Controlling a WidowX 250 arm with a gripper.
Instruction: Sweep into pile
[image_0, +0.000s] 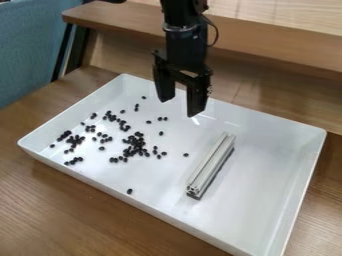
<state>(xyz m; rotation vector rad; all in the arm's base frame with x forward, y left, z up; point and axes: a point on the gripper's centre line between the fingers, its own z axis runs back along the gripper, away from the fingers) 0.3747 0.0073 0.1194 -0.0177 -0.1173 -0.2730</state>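
Black beans (135, 142) are scattered in loose clusters across the left part of the white tray (274, 175). The gripper (179, 104) is positioned above the tray's far portion, fingers spread wide, with nothing held. To its right and nearer the camera, a grooved metal bar (210, 162) is laid diagonally on the tray floor.

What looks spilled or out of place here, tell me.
Black beans lie strewn over one side of the white tray, one of them alone near its edge. Messy, but likely just awaiting the sweep; nothing else stands out.
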